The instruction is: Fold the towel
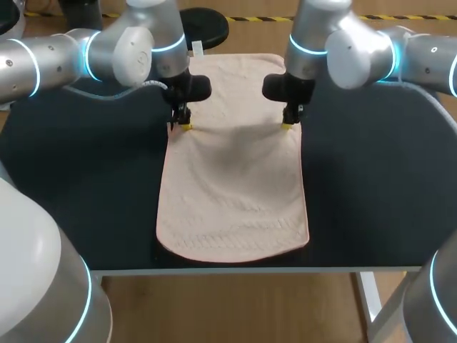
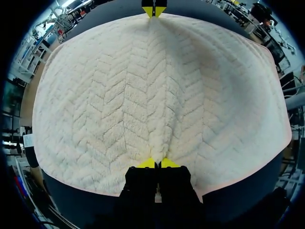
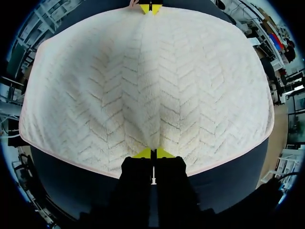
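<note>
1. Fold under way: our left gripper (image 1: 184,126) and right gripper (image 1: 288,125) pinch opposite long edges of the towel (image 1: 232,193), spread flat on the table (image 1: 371,179). Next, we judge, comes an even, joint lift.
2. The wrist views show fingertips (image 2: 147,163) closed on cloth — the head view shows this too.

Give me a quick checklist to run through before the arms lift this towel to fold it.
1. Left gripper shut on the towel's left edge: ok.
2. Right gripper shut on its right edge: ok.
3. Grips opposite each other, about midway along: ok.
4. Near half lies flat on the table: ok.
5. Cloth between grips smooth: not ok, a ridge runs across.
6. Single layer pinched: cannot tell.
</note>
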Available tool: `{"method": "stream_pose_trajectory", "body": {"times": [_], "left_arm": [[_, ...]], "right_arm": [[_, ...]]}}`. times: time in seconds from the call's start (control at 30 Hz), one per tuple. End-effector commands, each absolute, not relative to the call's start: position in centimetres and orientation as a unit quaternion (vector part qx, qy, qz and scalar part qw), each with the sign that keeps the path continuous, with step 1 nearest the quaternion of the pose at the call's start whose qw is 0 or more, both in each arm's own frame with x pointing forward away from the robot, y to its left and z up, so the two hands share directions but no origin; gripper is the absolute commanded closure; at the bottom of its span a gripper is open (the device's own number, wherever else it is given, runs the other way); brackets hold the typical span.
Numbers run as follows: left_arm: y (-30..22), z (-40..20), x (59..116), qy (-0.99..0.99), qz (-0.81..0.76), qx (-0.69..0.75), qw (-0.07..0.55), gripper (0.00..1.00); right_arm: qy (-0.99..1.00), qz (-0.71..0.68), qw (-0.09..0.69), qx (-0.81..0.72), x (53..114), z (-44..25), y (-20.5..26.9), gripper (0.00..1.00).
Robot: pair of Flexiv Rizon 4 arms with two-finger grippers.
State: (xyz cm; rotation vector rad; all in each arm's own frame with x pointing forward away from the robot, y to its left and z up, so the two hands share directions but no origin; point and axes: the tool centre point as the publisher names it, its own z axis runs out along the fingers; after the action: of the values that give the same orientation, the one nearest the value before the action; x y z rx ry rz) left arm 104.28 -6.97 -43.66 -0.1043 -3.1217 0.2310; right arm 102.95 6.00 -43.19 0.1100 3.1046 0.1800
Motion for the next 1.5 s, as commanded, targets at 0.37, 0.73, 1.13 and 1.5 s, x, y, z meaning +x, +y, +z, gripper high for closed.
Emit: {"method": "stream_pose_trajectory", "body": {"times": [0.37,0.73,1.13,1.5], "left_arm": [[-6.3,-36.4,105.4,-0.991,0.094,-0.006,-0.093,1.0],[-4.8,-27.2,107.1,-0.97,0.093,0.044,-0.218,1.0],[-4.4,-17.6,110.6,-0.928,0.075,0.071,-0.359,1.0],[-4.7,-8.3,114.8,-0.881,0.073,0.073,-0.462,1.0]], "right_arm": [[0.992,0.096,0.077,-0.004,102.9,-36.3,6.4,1.0],[0.974,0.139,0.179,-0.023,106.0,-25.8,5.8,1.0],[0.942,0.158,0.291,-0.06,109.1,-16.3,6.7,1.0],[0.906,0.162,0.384,-0.07,112.8,-8.4,6.8,1.0]]}}
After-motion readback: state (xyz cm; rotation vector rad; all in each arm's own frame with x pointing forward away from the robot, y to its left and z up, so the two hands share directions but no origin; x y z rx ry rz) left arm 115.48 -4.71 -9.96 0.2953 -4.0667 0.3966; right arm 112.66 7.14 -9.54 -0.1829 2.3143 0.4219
